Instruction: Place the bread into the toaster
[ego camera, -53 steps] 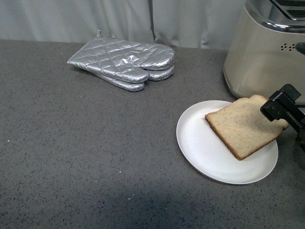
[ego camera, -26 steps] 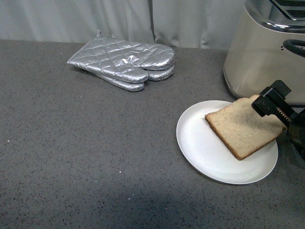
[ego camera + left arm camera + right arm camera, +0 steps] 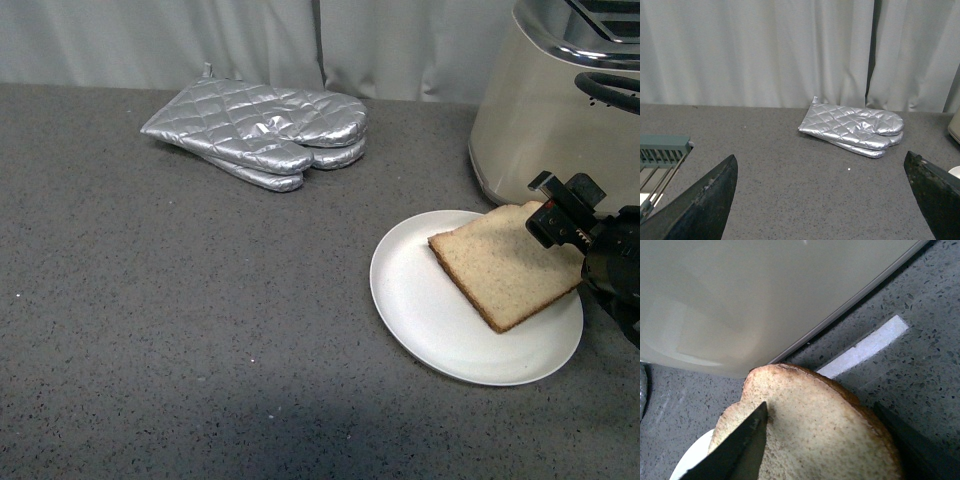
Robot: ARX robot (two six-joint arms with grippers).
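Grey counter; rack only in left wrist view, right claw at bread.

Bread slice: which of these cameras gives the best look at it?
The front view: nearly the whole bread shows, lying on the white plate. The right wrist view shows only its rounded crust end, close up. The left wrist view shows no bread at all.

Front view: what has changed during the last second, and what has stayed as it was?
The right gripper slid left, further over the far corner of the flat tan bread slice; its jaws are closing on it. The slice on the round white plate, the silver quilted oven mitts and the beige metal toaster stayed put.
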